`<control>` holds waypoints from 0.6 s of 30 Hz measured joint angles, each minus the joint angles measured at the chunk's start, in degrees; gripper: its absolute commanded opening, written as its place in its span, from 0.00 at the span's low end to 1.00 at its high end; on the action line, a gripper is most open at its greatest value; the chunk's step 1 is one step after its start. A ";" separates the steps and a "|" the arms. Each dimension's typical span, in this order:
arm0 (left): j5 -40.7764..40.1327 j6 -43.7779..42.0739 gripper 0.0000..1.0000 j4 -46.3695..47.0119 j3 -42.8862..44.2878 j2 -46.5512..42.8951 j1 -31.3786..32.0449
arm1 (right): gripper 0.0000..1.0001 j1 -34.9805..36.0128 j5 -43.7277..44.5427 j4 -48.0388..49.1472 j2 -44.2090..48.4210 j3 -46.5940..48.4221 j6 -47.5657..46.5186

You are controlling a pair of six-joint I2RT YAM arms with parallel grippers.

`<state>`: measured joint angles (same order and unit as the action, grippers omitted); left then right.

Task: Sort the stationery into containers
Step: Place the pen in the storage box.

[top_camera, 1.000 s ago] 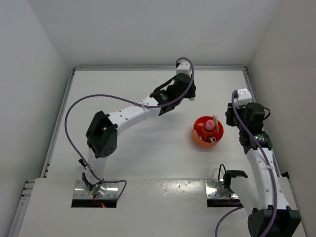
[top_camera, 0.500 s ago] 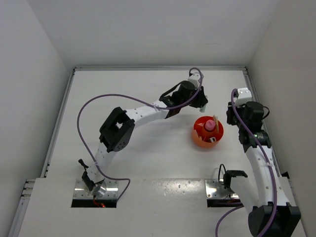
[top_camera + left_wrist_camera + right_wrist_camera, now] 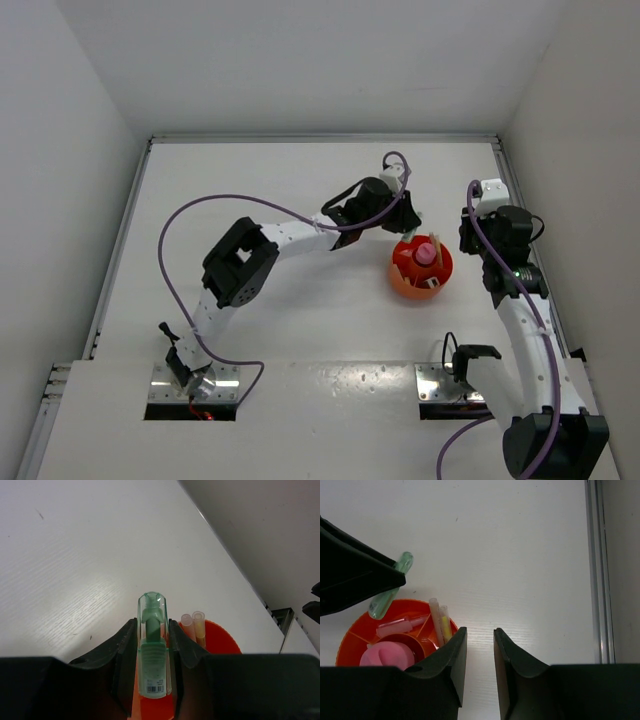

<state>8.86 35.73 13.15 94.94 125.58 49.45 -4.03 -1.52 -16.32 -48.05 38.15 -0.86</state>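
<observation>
Mint-green marker [image 3: 151,670] is clamped between the left jaws, which press on its two sides, with its clear-capped end sticking out ahead of them. Just beyond and below it is the round orange-red tub [image 3: 220,639]. In the right wrist view the marker hangs tilted over the tub's rim; whether it touches cannot be told. Inside the tub a thin yellow stick [image 3: 445,624] and a pale pink stick [image 3: 435,617] lean side by side. A pink marker [image 3: 399,627] lies in the neighbouring compartment, and a pink-capped tube [image 3: 386,658] stands at the hub. The right jaws are parted and hold nothing, above the white worktop [image 3: 520,555] just beside the tub.
</observation>
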 measured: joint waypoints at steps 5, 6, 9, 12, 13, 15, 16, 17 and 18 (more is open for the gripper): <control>0.83 0.50 0.00 0.72 -0.66 0.00 0.37 | 0.28 0.00 0.04 0.00 0.00 0.00 0.00; 0.83 0.50 0.00 0.74 -0.68 0.00 0.48 | 0.28 0.00 0.07 0.00 0.00 0.00 0.00; 1.01 0.50 0.00 1.84 -1.68 0.00 0.79 | 0.28 0.00 0.09 0.00 0.00 0.00 0.00; 1.22 0.52 0.00 2.43 -2.99 0.00 1.20 | 0.28 0.00 0.09 0.00 0.00 0.00 0.00; 1.22 0.46 0.00 2.45 -3.21 0.00 1.44 | 0.28 0.00 0.09 0.00 0.00 0.00 0.00; 1.14 0.24 0.00 2.40 -3.43 -0.02 1.86 | 0.28 0.00 0.11 0.00 0.00 0.00 0.02; 1.03 0.07 0.00 2.40 -3.48 -0.02 1.97 | 0.28 0.00 0.09 0.00 0.00 0.00 0.00; 1.03 0.00 0.00 2.38 -3.52 -0.02 2.03 | 0.28 0.00 0.09 0.00 0.00 0.00 0.02; 1.01 -0.11 0.01 2.38 -3.52 -0.02 2.05 | 0.28 0.00 0.11 0.00 0.00 0.00 0.00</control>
<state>9.87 35.62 15.53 91.42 125.56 51.51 -4.03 -1.41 -16.32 -48.05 38.15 -0.86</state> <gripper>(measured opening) 0.322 0.283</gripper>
